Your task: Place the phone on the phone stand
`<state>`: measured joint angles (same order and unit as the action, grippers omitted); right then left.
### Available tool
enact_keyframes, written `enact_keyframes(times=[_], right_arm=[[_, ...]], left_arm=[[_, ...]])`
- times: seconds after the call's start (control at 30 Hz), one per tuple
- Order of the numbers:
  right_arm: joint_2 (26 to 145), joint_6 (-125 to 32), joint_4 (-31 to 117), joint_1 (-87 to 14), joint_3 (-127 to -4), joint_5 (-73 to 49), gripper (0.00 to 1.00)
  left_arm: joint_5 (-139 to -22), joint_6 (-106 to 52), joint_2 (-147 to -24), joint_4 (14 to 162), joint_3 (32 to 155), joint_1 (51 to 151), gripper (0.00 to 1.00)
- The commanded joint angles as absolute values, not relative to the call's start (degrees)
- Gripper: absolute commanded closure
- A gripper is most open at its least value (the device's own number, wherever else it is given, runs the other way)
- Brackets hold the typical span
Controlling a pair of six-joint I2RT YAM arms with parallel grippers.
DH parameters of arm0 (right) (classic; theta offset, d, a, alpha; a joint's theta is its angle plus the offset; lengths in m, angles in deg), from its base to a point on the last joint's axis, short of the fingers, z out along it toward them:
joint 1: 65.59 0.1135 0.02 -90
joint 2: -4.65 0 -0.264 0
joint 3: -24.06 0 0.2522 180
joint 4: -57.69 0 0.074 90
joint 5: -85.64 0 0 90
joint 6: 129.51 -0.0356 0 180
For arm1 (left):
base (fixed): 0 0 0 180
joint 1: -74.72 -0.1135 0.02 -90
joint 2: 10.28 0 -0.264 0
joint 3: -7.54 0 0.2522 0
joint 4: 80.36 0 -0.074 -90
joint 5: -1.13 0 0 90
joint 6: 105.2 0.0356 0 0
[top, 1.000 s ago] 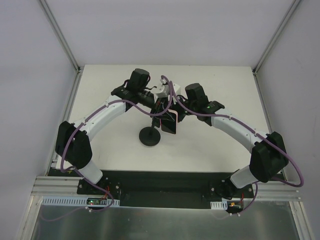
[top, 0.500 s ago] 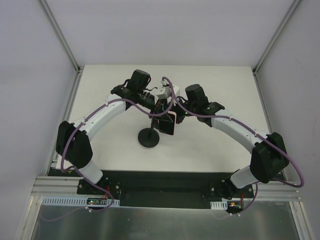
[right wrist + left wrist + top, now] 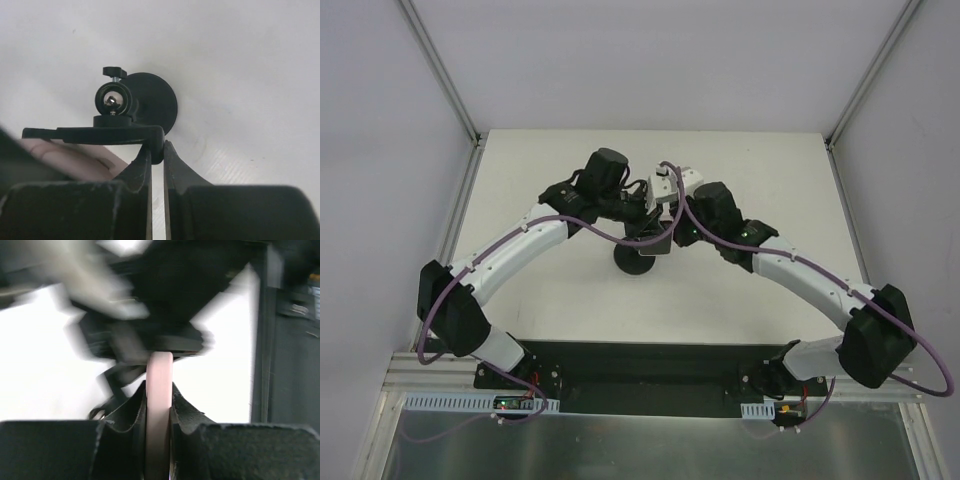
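Note:
The phone stand's round black base sits mid-table, under both grippers. In the right wrist view its disc base, ball joint and flat clamp bracket are sharp. My right gripper is shut on the right end of the bracket; it also shows in the top view. My left gripper is shut on the pink edge of the phone, held edge-up. From above the phone is a dark slab just by the stand top, with the left gripper on it. Its pink back lies below the bracket.
White table inside white walls with metal corner posts. A black strip holds the arm bases at the near edge. The left wrist view is motion-blurred. Purple cables loop over both arms.
Both grippers turned nearly in place, with the phone and stand. The stand base shifted up and right. The phone has closed in over the stand's top.

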<state>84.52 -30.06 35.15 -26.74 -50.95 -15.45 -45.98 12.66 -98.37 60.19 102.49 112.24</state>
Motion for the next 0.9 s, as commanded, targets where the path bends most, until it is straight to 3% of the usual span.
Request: enact_keyframes(times=[0.0,0.07,0.17,0.47,0.8,0.87], right_arm=[[75.1,-42.9,40.2,-20.3,-48.0,24.1,0.99],[74.3,-46.0,39.6,-15.4,-47.9,34.0,1.00],[72.4,-52.1,41.6,-11.1,-45.6,37.9,1.00],[71.2,-51.6,48.6,3.8,-45.2,58.5,1.00],[75.0,-54.2,48.2,13.4,-47.9,70.6,1.00],[72.9,-51.8,49.7,12.7,-46.2,69.7,0.94]], left_arm=[[-89.7,-6.0,-95.2,60.2,96.8,110.8,1.00],[-98.2,-10.8,-94.0,61.8,93.7,110.7,1.00],[-103.0,-14.5,-93.6,68.6,90.0,110.8,1.00],[-109.0,-18.5,-101.4,68.4,95.8,110.8,1.00],[-95.7,-18.7,-102.1,74.0,94.3,111.5,1.00],[-90.9,-17.7,-100.4,74.5,92.6,111.5,1.00]])
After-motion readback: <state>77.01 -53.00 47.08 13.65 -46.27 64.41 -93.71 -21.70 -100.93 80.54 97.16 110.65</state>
